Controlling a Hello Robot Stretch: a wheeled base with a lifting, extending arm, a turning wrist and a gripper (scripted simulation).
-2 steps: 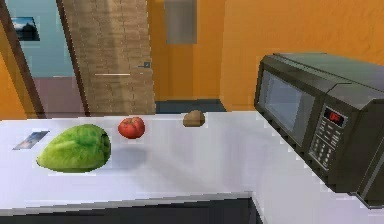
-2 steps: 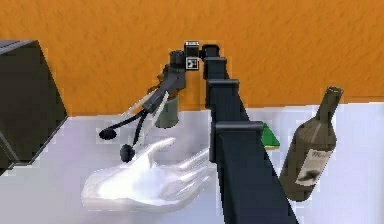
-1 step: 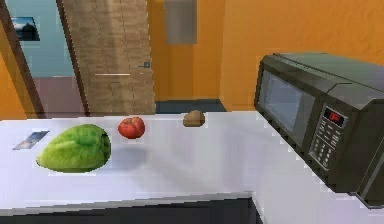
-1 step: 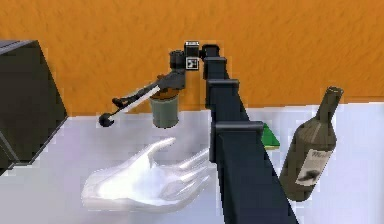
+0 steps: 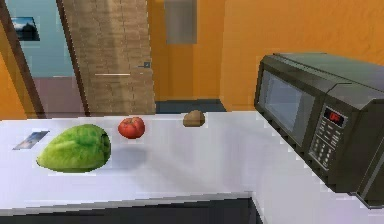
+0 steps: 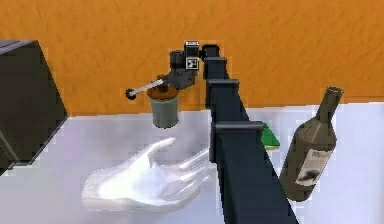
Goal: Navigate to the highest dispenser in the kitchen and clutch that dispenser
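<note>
**At the dispenser, with the grasp itself in hand**

A white kitchen surface [image 6: 60, 150] runs beneath orange walls, and the boxy black microwave [image 6: 25, 100] on it serves as the marker for everything else.

In the forward view, a pale green head of lettuce [image 5: 75, 148] lies nearest the camera and farthest from the microwave. A red tomato [image 5: 131, 127] comes next, and a small brown potato [image 5: 193, 119] lies closest to the microwave.

In the arm side view, a clear glass hand-shaped ornament [image 6: 150, 178] lies nearest, just beyond the microwave toward the view's right. Farther from the microwave, past the dark square arm [image 6: 240, 150], stands a dark green glass wine bottle [image 6: 310, 150].

Farther back, near the wall and well apart from the microwave, is the grey-brown cylindrical pump dispenser [image 6: 165, 108]. The tool [image 6: 172, 82] sits right at the dispenser's pump head. I cannot tell how the tool's fingers are set or whether it has hold of anything, since the dispenser may be resting on the surface behind it.

The drive to the kitchen looks finished, so the step in hand is the clutch. The next move probably calls for securing the dispenser's neck and then a straight lift. The arm should stay clear of the ornament and the bottle on either side of it.
</note>
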